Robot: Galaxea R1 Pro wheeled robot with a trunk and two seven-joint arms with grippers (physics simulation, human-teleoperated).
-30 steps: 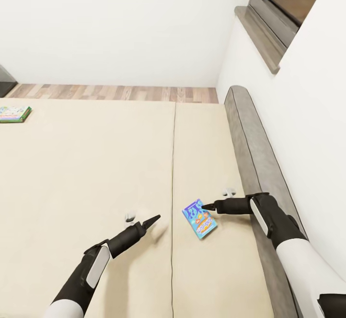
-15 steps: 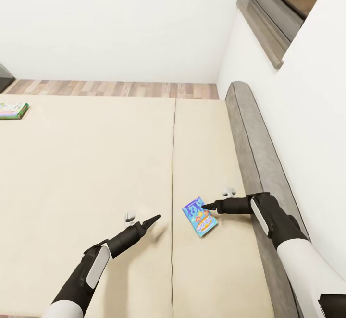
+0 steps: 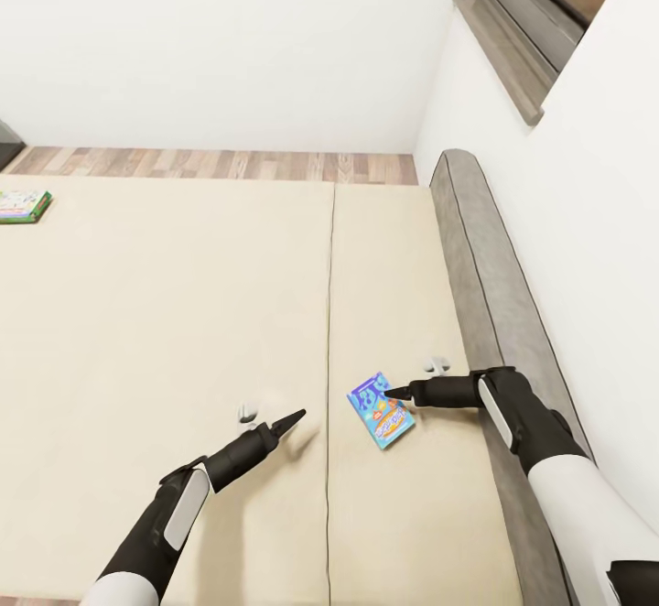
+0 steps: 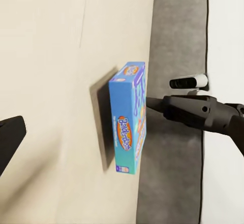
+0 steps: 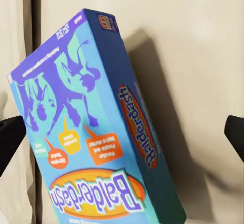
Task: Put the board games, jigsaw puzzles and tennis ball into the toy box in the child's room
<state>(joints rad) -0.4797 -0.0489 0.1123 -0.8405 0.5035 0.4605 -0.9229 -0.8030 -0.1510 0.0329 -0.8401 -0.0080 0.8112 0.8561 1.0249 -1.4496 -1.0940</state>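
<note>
My worry is that the flat blue "Balderdash" board-game box [image 3: 381, 411], lying on the cream bed [image 3: 165, 313] near its grey headboard [image 3: 485, 295], skids away instead of seating, since my outstretched right gripper [image 3: 395, 394] hovers open and empty over its corner, while my left gripper [image 3: 293, 419] idles apart, how far open I cannot tell.

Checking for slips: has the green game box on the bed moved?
No. The green game box stays by the bed's far edge; the camera shifted.
</note>
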